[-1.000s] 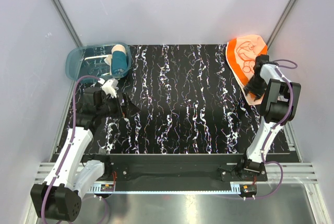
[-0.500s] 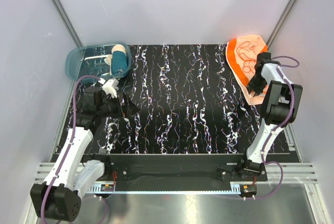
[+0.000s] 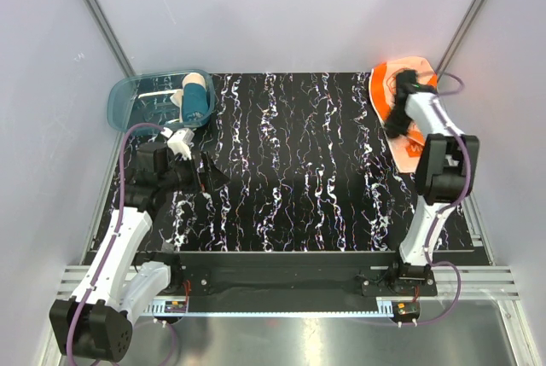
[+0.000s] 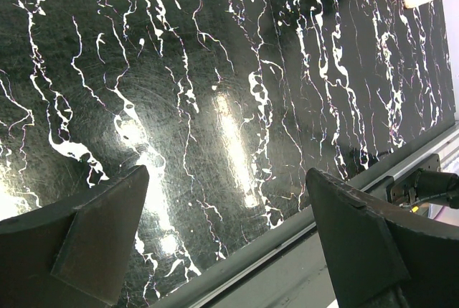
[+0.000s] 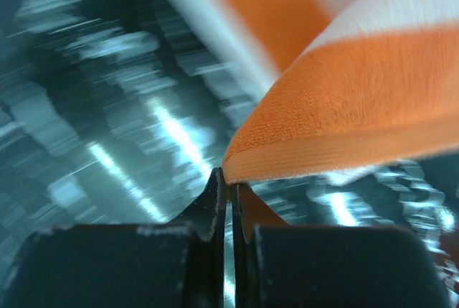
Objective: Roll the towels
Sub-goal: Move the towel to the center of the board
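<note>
At the far left corner of the table [image 3: 299, 178] stands a blue transparent bin [image 3: 128, 101]. Inside it, against its right wall, lies a rolled towel [image 3: 196, 100] in teal and cream; it is probably two rolls side by side, but this view is too small to be sure.

Just in front of the bin, the left gripper [image 3: 203, 174] hangs low over the black marbled surface and points to the right. In the left wrist view its two fingers [image 4: 100, 236] stand wide apart, and only the bare table shows between them, so the left gripper [image 4: 226, 175] holds nothing.

The middle of the table carries no object.

At the far right corner lies the orange towel [image 3: 384, 84], spread flat, with a dark red line drawing on it. The right gripper [image 3: 396, 120] reaches onto it from the right arm. In the right wrist view the right gripper [image 5: 229, 186] has its fingers pressed together, and a thin edge of the orange towel [image 5: 358, 100] is pinched between them; the cloth rises from the tips in a fold above the table.
</note>
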You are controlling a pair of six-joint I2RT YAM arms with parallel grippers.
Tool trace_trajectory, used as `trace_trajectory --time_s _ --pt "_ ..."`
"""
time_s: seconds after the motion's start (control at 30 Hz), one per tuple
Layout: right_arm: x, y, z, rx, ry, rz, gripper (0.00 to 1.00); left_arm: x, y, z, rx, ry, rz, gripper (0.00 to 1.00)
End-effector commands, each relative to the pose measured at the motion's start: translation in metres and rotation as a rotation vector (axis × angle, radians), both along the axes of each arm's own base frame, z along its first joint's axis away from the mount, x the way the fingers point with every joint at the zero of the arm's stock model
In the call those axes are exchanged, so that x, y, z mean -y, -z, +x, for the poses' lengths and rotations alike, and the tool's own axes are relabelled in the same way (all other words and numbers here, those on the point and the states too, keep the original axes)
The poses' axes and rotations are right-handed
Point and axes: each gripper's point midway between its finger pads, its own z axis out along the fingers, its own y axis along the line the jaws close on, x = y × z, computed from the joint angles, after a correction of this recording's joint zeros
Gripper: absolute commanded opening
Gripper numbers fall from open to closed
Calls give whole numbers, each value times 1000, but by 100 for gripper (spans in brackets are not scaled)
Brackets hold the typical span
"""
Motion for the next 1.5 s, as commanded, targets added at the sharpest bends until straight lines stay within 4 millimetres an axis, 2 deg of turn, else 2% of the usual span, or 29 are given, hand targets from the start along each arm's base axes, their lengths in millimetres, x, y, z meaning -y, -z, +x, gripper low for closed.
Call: trace_trajectory --time_s 0.0,0.03,0.07,0.1,0.13,0.17,0.2,0.23,0.27,0.3,0.33,0.37,0.43,0.53,0.57,0.67,0.7,0.8,0.87,0.9,0.93,0.97,1.03,1.07,1.1,1.17,1.3,1.33,1.47 --pt "-122 -114 17 261 -297 68 0 -2 -6 6 57 -7 13 99" --pt "-150 -133 9 287 -363 73 0 -2 -6 6 58 -11 16 99" --pt "-196 -145 -8 304 -464 84 0 -3 -7 6 63 -16 19 99" --pt "-222 -164 -26 339 -527 100 0 -4 -8 6 68 -19 21 99" --pt "-239 -164 -45 326 -571 103 0 -5 -8 6 68 -27 26 99" --pt "-275 -178 -79 351 -657 147 0 -6 -10 6 77 -30 26 99" --pt "-289 -177 -99 344 -700 172 0 -8 -10 6 80 -40 33 99" --pt "-293 -152 -122 284 -721 177 0 -8 -11 6 82 -44 35 99" --pt "-303 -144 -144 254 -709 238 0 -9 -12 6 88 -50 37 99" --pt "-308 -149 -171 263 -738 288 0 -12 -12 7 87 -62 46 99" --pt "-301 -119 -193 188 -727 285 0 -13 -12 7 87 -69 49 99" --pt "-294 -124 -207 205 -677 317 0 -14 -12 7 88 -78 52 99" --pt "-269 -106 -231 144 -578 289 0 -17 -12 8 84 -94 62 99" --pt "-229 -133 -238 239 -450 235 0 -17 -11 12 71 -115 53 99" --pt "-213 -152 -236 319 -415 213 0 -14 -10 15 58 -121 32 99" --pt "-205 -184 -240 399 -421 239 0 4 -18 26 52 -91 -60 99" --pt "-212 -189 -240 406 -450 269 0 10 -25 32 66 -78 -73 99" --pt "-251 -173 -255 318 -615 412 0 37 -37 40 61 -22 -50 99" --pt "-295 -148 -262 238 -725 569 0 57 -45 39 61 22 -43 99" --pt "-321 -153 -255 282 -770 660 3 59 -45 40 65 14 -36 99" --pt "-336 -141 -265 222 -821 716 30 61 -45 39 58 11 -41 99" --pt "-354 -127 -272 171 -866 697 45 61 -49 36 69 5 -45 99" --pt "-367 -140 -265 224 -912 627 66 54 -45 30 55 -24 -30 99" --pt "-370 -140 -261 227 -914 592 85 50 -55 23 87 -31 -39 99" --pt "-370 -155 -255 257 -907 572 88 45 -49 16 73 -39 -28 99" --pt "-350 -164 -223 354 -820 406 99 42 -51 4 81 -43 -48 99" --pt "-285 -189 -160 417 -593 299 100 45 -23 -22 -14 -58 -81 99" --pt "-275 -199 -154 451 -567 318 100 52 -9 -35 -59 -51 -100 99" --pt "-240 -214 -132 534 -478 258 100 70 9 -55 -132 -73 -150 99"
